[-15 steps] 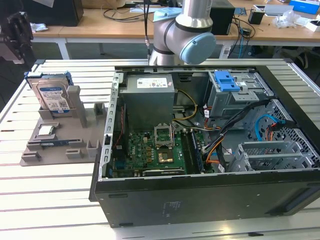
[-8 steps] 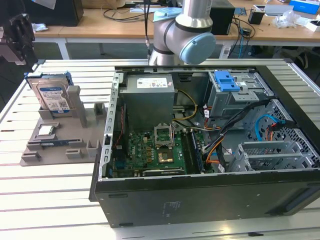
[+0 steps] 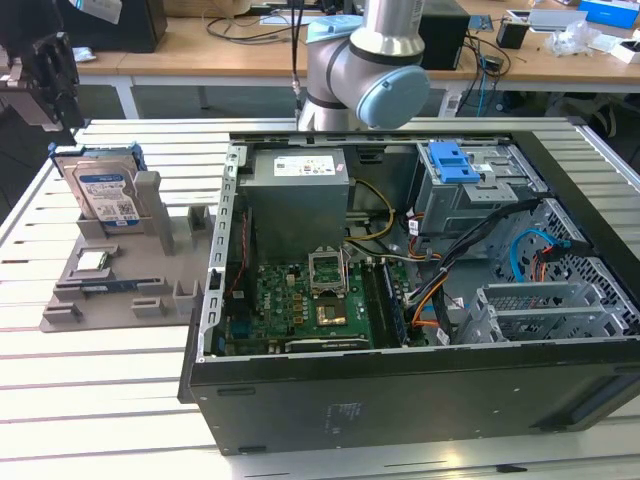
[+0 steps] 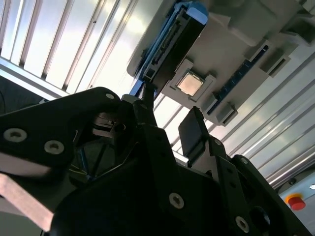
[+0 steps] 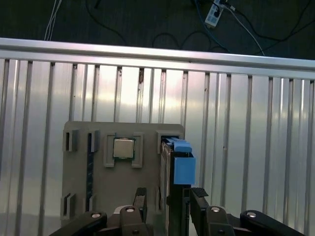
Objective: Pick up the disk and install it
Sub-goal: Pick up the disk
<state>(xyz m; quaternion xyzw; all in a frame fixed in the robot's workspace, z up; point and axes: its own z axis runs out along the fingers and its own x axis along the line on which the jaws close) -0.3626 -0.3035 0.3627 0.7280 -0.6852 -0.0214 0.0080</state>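
The gripper [image 3: 55,100] hangs over the far end of the slatted table [image 3: 100,400] at the exterior view's left, with its fingers [image 5: 140,196] spread apart and holding nothing. The disk [image 3: 105,192] stands on edge in a slot of the grey fixture [image 3: 110,290], just below the fingertips and not touching them; its blue-and-white label faces the exterior camera, and the blue carrier bracket frames it. In the first wrist view the gripper [image 5: 170,192] looks straight down on the disk [image 5: 173,162], seen edge-on: its thin upper edge runs away from the gap between the two fingers, one finger on each side of its line. In the second wrist view the gripper [image 4: 167,118] shows both dark fingers apart, and the disk [image 4: 174,44] lies beyond their tips. A small square processor chip [image 5: 123,148] sits flat in its own pocket of the fixture, to the outside of one finger and clear of the disk. The open computer case [image 3: 400,400] lies well away from the fingers, toward the exterior view's right, with a blue latch piece [image 3: 450,160] on top of its drive cage.
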